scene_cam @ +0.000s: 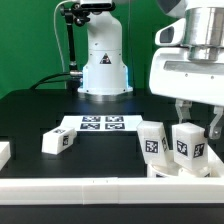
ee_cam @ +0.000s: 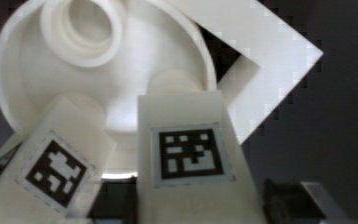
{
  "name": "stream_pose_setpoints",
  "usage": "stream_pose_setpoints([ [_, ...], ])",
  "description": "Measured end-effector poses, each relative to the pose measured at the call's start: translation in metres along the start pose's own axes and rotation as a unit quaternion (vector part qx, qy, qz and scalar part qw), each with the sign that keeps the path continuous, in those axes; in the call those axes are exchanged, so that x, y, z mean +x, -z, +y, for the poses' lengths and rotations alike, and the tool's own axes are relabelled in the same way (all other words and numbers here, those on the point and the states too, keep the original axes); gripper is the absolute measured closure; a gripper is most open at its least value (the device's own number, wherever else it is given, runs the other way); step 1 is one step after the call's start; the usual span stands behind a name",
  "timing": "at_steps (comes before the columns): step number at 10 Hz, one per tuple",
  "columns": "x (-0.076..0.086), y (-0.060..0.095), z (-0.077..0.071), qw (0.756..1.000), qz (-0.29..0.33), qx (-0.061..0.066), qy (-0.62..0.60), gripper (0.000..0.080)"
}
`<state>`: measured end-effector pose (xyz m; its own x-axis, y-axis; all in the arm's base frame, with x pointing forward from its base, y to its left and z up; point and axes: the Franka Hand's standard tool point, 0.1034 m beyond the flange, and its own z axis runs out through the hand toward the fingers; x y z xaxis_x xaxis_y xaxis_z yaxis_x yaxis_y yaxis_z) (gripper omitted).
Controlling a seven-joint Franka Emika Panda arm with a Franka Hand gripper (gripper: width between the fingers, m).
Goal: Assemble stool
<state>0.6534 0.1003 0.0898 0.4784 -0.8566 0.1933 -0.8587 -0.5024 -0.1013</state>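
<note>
The fingers (scene_cam: 181,112) clamp an upright leg (scene_cam: 188,143) at the round seat (ee_cam: 34,75), second leg (scene_cam: 152,140) beside it, one socket (ee_cam: 91,28) hollow

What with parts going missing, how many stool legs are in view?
3. The lone leg lies on the table at the exterior view's left; the middle leg stands at that view's right; the gripped leg stands beside it in the pincer. None seems hidden.

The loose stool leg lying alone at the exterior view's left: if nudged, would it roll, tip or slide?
The loose leg looks blocky and flat-faced, so it would likely slide rather than roll. It lies low on its side on the table, so tipping seems unlikely. Its solid white plastic look suggests stiff and fairly light.
</note>
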Motion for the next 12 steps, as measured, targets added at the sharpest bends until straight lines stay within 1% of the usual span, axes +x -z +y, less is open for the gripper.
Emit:
stream_pose_setpoints([
  [2, -0.001, 0.001, 0.001, 0.997, -0.006, 0.002, -0.076, 0.0456],
  [3, -0.002, 0.001, 0.001, 0.996, -0.008, 0.002, -0.093, 0.0456],
  [4, -0.002, 0.001, 0.001, 0.997, -0.008, 0.002, -0.082, 0.0456],
  [5, 0.0, 0.004, 0.0, 0.998, -0.012, 0.0, -0.067, 0.0262],
  [6, 0.002, 0.009, -0.004, 0.998, -0.012, 0.004, -0.063, 0.0178],
  [7, 0.001, 0.014, -0.005, 0.998, -0.014, 0.003, -0.056, 0.0178],
  [8, 0.002, 0.02, -0.006, 0.999, -0.015, 0.006, -0.048, 0.0156],
  [11, 0.001, 0.017, -0.006, 1.0, -0.014, 0.005, -0.018, 0.015],
  [12, 0.0, 0.018, -0.006, 0.999, -0.013, 0.003, 0.043, 0.015],
])
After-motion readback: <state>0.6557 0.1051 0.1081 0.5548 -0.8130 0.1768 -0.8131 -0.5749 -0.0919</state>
